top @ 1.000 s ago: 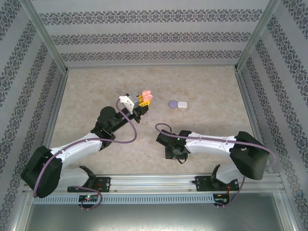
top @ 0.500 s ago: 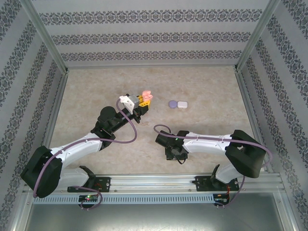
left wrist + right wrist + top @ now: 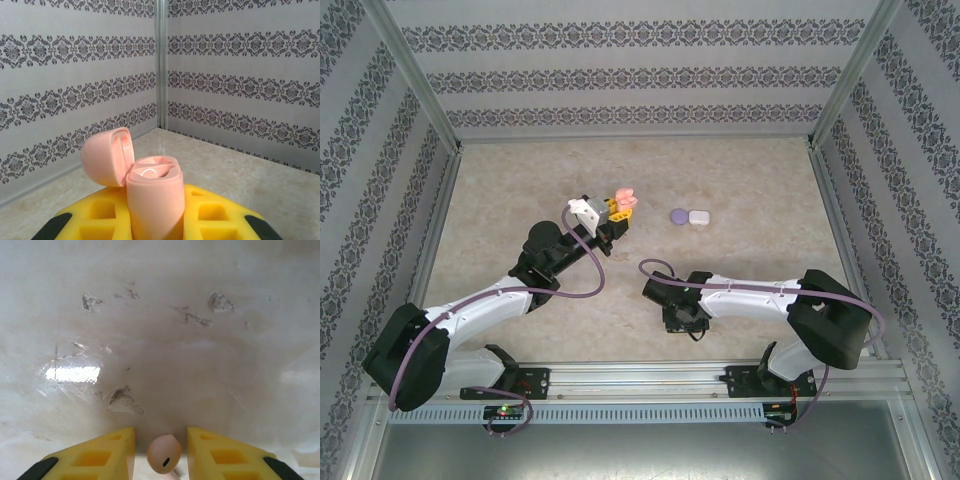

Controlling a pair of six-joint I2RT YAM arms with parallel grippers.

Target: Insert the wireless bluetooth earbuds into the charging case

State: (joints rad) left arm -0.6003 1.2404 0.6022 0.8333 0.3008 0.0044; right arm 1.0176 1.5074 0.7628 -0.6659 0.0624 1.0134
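Note:
My left gripper (image 3: 617,207) is shut on a pink charging case (image 3: 152,200) and holds it upright above the table. The case's lid (image 3: 107,157) is flipped open to the left, and its two moulded wells face up. In the right wrist view, one pinkish earbud (image 3: 164,454) lies on the table between the yellow fingers (image 3: 100,455). My right gripper (image 3: 161,431) points down at the table, and a narrow gap shows on each side of the bud. In the top view the right gripper (image 3: 688,322) is low over the near middle of the table.
A purple case (image 3: 679,215) and a white case (image 3: 698,217) sit side by side, shut, to the right of the held case. Patterned walls enclose the marbled table (image 3: 760,180) on three sides.
The right gripper's jaws have narrowed around the earbud, and the right arm has shifted slightly. The left arm and the pink case have not moved.

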